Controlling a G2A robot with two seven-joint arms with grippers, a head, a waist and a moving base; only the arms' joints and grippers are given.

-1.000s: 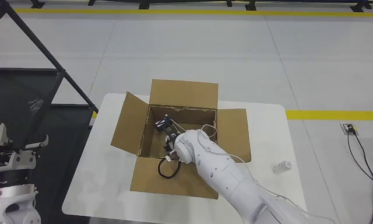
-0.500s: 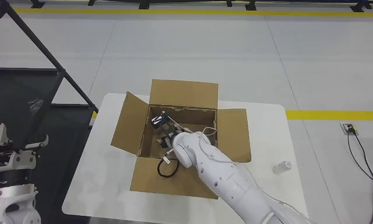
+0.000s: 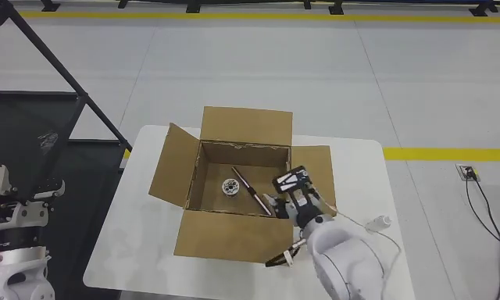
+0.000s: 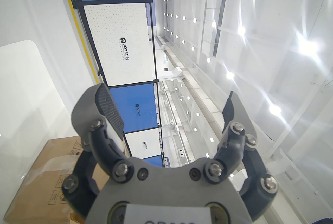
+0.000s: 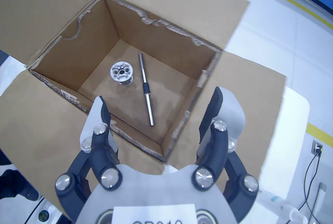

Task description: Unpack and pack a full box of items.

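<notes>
An open cardboard box (image 3: 246, 126) stands on the white table (image 3: 148, 245), all of its flaps folded outward. On its floor lie a small metal spool (image 3: 231, 186) (image 5: 121, 72) and a thin metal rod (image 3: 251, 191) (image 5: 145, 88), close together but apart. My right gripper (image 3: 275, 200) (image 5: 158, 102) hangs above the box's near right corner, open, with nothing between its fingers. In the left wrist view my left gripper (image 4: 166, 102) points up at the ceiling, open and holding nothing.
A small clear bottle (image 3: 377, 223) lies on the table to the right of the box. A black frame and dark bench (image 3: 47, 136) stand off the table's left side. The same cardboard box (image 4: 39, 178) shows in the left wrist view.
My right arm has pulled out of the box and swung toward its near right corner. The spool and rod, covered by the arm before, are now in plain sight.
</notes>
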